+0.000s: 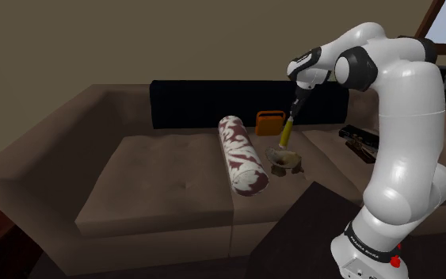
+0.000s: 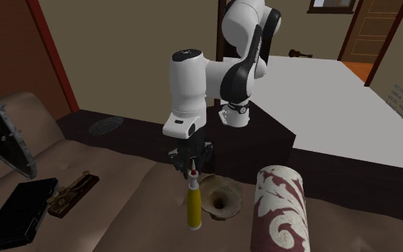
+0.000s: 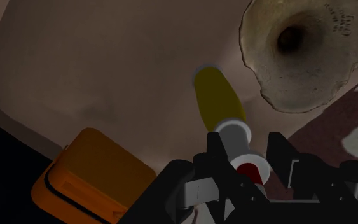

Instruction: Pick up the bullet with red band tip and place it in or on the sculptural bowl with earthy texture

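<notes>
The bullet [image 1: 287, 131] has a yellow case, a grey upper part and a red band near its white tip. It hangs base down, and my gripper [image 1: 299, 101] is shut on its tip end. In the second exterior view the bullet [image 2: 193, 204] hangs under the gripper [image 2: 192, 163], just beside the bowl [image 2: 221, 199]. The bowl [image 1: 284, 160] is a pale, rough, funnel-shaped piece standing on the brown sofa seat. In the wrist view the fingers clasp the bullet [image 3: 222, 105] at its red band, inside the gripper [image 3: 242, 159]; the bowl [image 3: 301, 48] lies off to one side, not under the bullet.
A red-and-white patterned bolster pillow [image 1: 242, 154] lies on the sofa close to the bowl. An orange box [image 1: 269, 123] stands behind the bullet by the black backrest [image 1: 197, 103]. A dark flat book [image 2: 21, 204] and a wooden object [image 2: 71, 193] lie further along the seat.
</notes>
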